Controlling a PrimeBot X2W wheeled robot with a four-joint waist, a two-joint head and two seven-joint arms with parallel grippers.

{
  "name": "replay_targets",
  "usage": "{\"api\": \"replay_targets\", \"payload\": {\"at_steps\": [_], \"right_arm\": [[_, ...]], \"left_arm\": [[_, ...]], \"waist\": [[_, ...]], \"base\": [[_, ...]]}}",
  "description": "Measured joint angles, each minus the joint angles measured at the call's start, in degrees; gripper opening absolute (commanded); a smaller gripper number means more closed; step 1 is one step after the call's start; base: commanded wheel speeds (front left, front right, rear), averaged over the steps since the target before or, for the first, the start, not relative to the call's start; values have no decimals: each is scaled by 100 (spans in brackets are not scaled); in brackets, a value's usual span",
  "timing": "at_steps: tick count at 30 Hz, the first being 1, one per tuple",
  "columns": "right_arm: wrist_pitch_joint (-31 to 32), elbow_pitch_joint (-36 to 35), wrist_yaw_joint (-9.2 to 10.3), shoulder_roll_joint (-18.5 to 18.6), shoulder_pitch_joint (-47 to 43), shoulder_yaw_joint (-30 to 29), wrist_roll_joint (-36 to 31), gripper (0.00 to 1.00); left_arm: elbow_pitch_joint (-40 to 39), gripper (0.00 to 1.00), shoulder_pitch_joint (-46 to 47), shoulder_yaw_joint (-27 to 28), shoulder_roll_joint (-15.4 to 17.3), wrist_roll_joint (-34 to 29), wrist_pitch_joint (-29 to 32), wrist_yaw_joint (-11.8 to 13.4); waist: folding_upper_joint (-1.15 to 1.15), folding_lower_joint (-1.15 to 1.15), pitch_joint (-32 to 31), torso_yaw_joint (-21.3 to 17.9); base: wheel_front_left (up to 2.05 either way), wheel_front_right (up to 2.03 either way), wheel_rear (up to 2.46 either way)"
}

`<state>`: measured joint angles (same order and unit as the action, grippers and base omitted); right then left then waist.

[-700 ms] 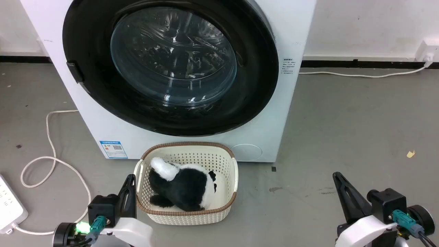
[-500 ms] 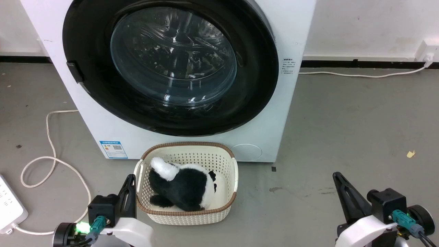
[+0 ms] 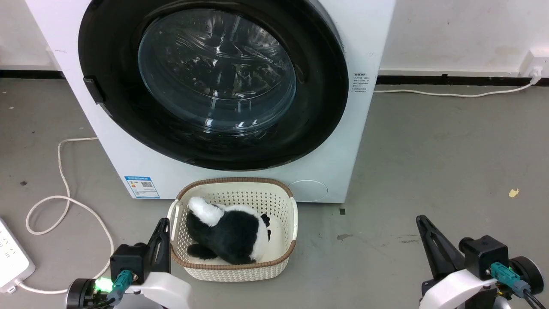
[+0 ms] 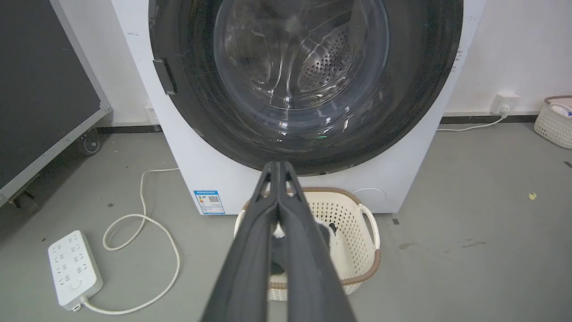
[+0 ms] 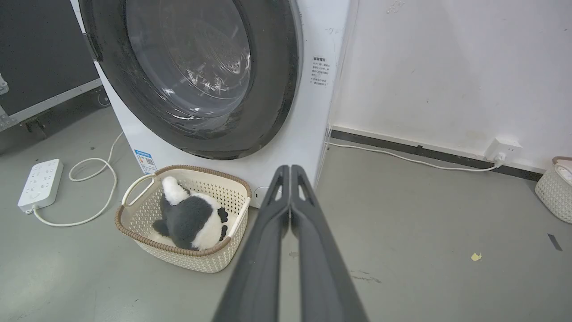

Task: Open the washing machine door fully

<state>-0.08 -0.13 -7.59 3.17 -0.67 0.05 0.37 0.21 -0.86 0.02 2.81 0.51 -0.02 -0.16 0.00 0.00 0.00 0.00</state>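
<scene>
The washing machine [image 3: 371, 38] is a big white front loader, and it stands straight ahead of me. Its washing machine door [image 3: 216, 73] is a glossy black ring around a bulging clear window, and it lies closed flat against the front. A small dark handle [image 3: 93, 89] sits on the door's left rim. The door also appears in the left wrist view [image 4: 304, 67] and the right wrist view [image 5: 187, 67]. My left gripper [image 3: 162, 223] is low at the left, shut and empty, well short of the door. My right gripper [image 3: 420, 219] is low at the right, also shut and empty.
A cream basket [image 3: 233, 182] holding a black-and-white plush toy [image 3: 231, 236] stands on the floor against the machine's front. A white power strip [image 3: 10, 257] and looped cable [image 3: 64, 201] lie at the left. A black wheeled case [image 4: 44, 89] stands far left; another basket [image 4: 554, 120] far right.
</scene>
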Motion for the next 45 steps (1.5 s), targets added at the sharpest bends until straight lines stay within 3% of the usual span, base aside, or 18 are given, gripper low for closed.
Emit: {"api": "replay_targets", "payload": {"at_steps": [29, 30, 45], "right_arm": [[0, 0, 0, 0, 0, 2, 0, 0], [0, 0, 0, 1, -2, 1, 1, 100], [-105, -22, 0, 1, -15, 26, 19, 100]], "left_arm": [[0, 0, 0, 3, 0, 0, 0, 0], [1, 100, -2, 0, 0, 3, 0, -1], [21, 100, -4, -87, -1, 26, -107, 7]], "waist": [[0, 0, 0, 0], [0, 0, 0, 0], [0, 0, 9, 7]], "base": [[0, 0, 0], [0, 0, 0], [0, 0, 0]]}}
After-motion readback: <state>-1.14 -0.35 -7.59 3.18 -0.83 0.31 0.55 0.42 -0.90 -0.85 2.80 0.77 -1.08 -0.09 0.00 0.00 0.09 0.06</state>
